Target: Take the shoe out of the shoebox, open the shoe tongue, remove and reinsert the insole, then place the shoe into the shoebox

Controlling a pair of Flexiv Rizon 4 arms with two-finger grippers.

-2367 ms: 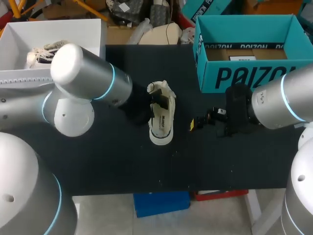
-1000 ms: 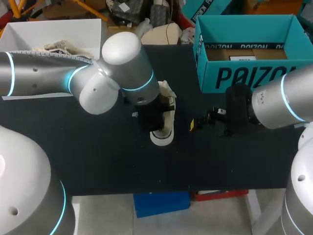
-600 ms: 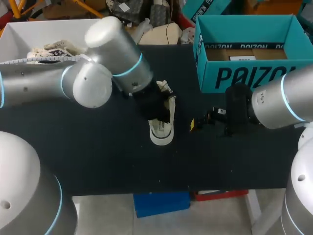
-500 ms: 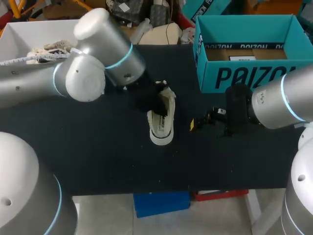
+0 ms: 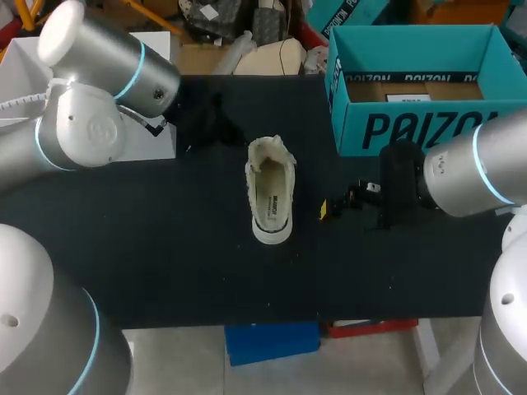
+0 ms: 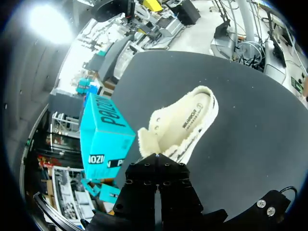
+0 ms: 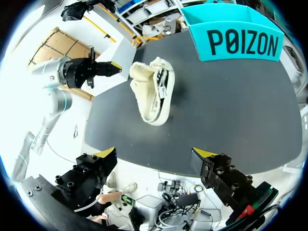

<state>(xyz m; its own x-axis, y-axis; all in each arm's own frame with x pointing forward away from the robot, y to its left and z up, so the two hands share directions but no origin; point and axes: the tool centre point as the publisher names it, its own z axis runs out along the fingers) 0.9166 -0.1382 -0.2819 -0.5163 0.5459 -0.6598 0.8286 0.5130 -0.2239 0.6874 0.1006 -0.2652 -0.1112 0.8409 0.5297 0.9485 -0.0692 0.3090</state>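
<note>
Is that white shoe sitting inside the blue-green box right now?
No, the shoe lies on the black table, outside the teal box and apart from it.

Head overhead, 2 wrists (facing inward) share shoe (image 5: 271,196).

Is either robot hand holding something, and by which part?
Nothing is held. The cream fleece-lined shoe lies free; the left hand is shut empty, the right hand open, both clear of it.

1 shoe (image 5: 271,191), 1 shoebox (image 5: 412,130)
</note>
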